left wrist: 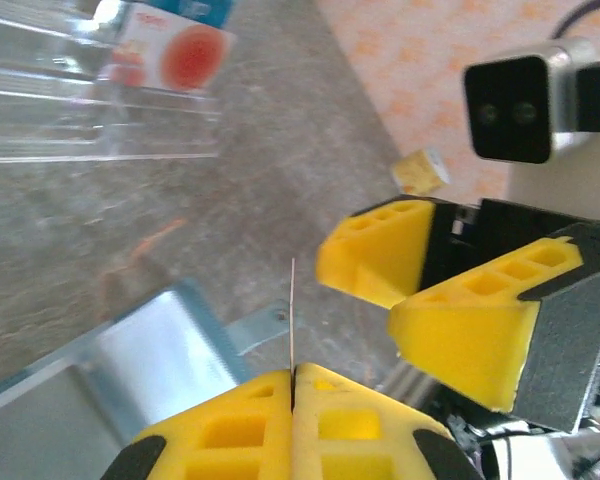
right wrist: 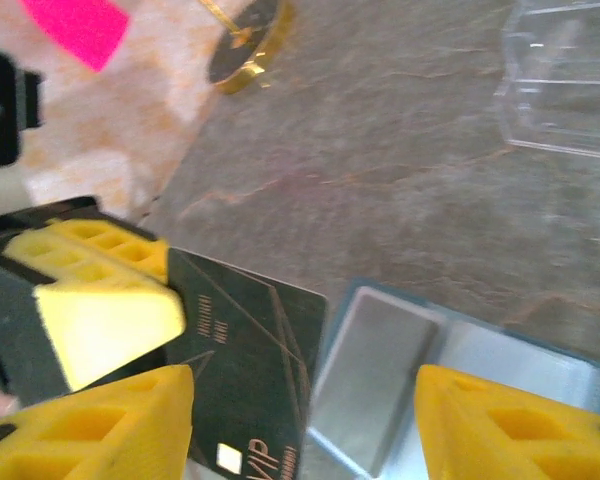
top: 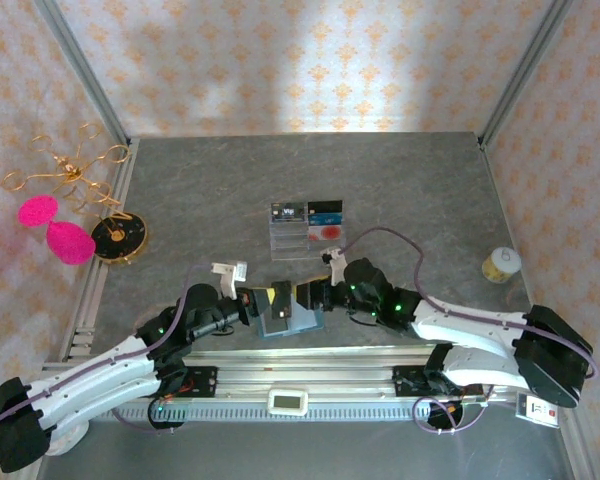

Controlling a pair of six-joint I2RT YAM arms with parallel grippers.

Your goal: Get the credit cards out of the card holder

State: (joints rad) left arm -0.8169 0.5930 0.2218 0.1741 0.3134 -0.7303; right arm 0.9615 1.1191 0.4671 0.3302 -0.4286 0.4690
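Note:
The teal-blue card holder (top: 292, 322) lies open at the near edge between both arms, its lighter blue inside (right wrist: 380, 365) facing up. My left gripper (left wrist: 293, 375) is shut on a black credit card (right wrist: 248, 360) with gold VIP print, which it holds upright over the left part of the holder; the left wrist view sees the card edge-on (left wrist: 293, 305). My right gripper (right wrist: 302, 392) is open over the holder, facing the left one, with the black VIP card reaching in between its fingers (left wrist: 380, 250). A pale card with red print (top: 326, 232), a black card (top: 288, 212) and a blue one (top: 326, 209) lie in the tray.
A clear plastic compartment tray (top: 292, 245) stands mid-table beyond the holder. At the left edge a black-and-gold disc (top: 118, 236) carries a gold wire stand (top: 72, 170) with pink discs (top: 70, 243). A small pale yellow cup (top: 501, 264) sits at the right.

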